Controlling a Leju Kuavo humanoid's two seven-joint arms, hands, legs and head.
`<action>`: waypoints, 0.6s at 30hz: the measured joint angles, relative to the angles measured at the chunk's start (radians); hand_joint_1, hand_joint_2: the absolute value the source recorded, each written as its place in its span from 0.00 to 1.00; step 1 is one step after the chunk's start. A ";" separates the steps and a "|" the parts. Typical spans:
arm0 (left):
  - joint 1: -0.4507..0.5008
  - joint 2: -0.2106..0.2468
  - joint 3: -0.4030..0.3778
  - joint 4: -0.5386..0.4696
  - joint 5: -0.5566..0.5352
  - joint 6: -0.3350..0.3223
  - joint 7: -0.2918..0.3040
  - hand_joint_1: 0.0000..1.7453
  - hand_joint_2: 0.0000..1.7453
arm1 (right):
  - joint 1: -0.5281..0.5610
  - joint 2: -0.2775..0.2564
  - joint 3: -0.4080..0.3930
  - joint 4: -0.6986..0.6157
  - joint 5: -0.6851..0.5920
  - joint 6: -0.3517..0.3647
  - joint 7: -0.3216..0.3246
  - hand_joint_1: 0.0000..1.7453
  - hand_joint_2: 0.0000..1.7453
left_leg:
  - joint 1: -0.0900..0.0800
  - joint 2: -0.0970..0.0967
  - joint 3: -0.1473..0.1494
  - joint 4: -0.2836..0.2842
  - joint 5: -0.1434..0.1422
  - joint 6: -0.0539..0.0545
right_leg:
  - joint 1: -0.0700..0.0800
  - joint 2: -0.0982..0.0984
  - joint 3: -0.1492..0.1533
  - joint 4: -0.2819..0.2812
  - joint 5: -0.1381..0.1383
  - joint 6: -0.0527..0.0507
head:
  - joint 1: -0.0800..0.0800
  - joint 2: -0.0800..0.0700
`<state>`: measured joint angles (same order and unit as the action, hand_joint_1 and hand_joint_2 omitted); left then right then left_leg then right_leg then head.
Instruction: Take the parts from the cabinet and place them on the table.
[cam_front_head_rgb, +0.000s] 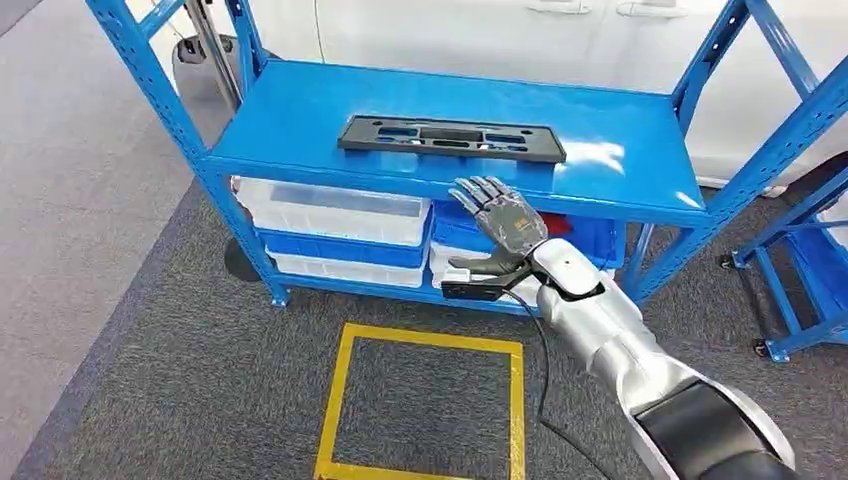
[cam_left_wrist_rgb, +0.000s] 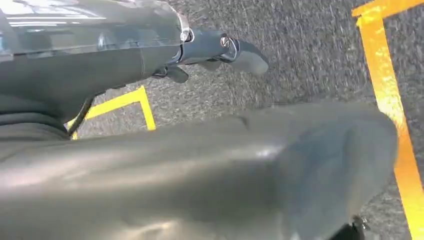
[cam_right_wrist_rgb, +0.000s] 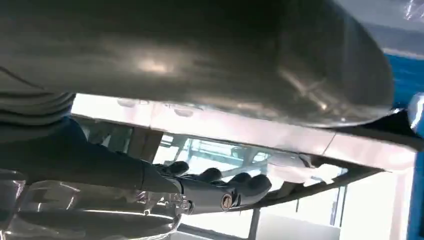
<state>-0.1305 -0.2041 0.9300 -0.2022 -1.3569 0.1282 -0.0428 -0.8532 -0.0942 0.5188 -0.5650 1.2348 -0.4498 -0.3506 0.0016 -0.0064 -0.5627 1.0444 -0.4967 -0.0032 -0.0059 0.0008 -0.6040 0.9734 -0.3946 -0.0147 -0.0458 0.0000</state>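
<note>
A blue metal cabinet (cam_front_head_rgb: 300, 120) of open shelves stands on grey carpet (cam_front_head_rgb: 150, 380), seen from above. On its top shelf lies the part (cam_front_head_rgb: 451, 138), a long, flat, dark grey plastic panel with rectangular cut-outs, set lengthwise near the shelf's front edge. On the shelf below sit clear and blue bins (cam_front_head_rgb: 335, 232), stacked side by side.

The right robot hand (cam_front_head_rgb: 500, 215) reaches up from the lower right on a silver arm. It is raised just in front of the shelf's front edge, below and slightly right of the part, not touching it. Its fingers are spread apart and extended, thumb out to the side, and it holds nothing. In the right wrist view the dark fingers (cam_right_wrist_rgb: 220, 182) lie straight side by side.

The left robot hand (cam_left_wrist_rgb: 220, 52) hangs over the carpet, fingers slightly bent, holding nothing.

A square of yellow tape (cam_front_head_rgb: 420, 400) marks the floor in front of the cabinet. A white car (cam_front_head_rgb: 480, 40) stands behind it.
</note>
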 joint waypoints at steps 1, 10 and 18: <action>0.000 0.000 0.000 0.000 0.000 -0.002 0.001 0.00 0.00 | -0.002 0.000 0.000 0.000 0.001 0.001 -0.001 0.00 0.00 | 0.002 0.000 -0.039 0.076 -0.032 -0.005 | 0.000 0.000 0.005 0.000 -0.005 -0.004 | 0.000 0.000; 0.001 0.001 0.000 0.000 0.002 -0.003 0.005 0.00 0.00 | -0.001 0.001 0.002 0.000 0.003 0.003 -0.003 0.00 0.00 | 0.007 0.002 -0.064 -0.032 0.099 -0.004 | 0.005 0.003 0.057 0.029 -0.076 0.018 | 0.000 0.000; -0.003 0.002 0.000 0.000 0.006 -0.002 0.006 0.00 0.00 | 0.001 0.003 0.005 0.000 0.003 0.001 -0.005 0.00 0.00 | 0.011 -0.001 -0.038 -0.041 0.077 0.038 | -0.003 0.001 -0.089 0.288 -0.184 0.056 | 0.000 0.000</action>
<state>-0.1336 -0.2026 0.9297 -0.2018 -1.3512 0.1259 -0.0370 -0.8520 -0.0912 0.5234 -0.5653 1.2375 -0.4490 -0.3555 0.0124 -0.0072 -0.6010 1.0034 -0.4197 0.0350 -0.0093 0.0016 -0.6931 1.2619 -0.5789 0.0414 -0.0454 0.0000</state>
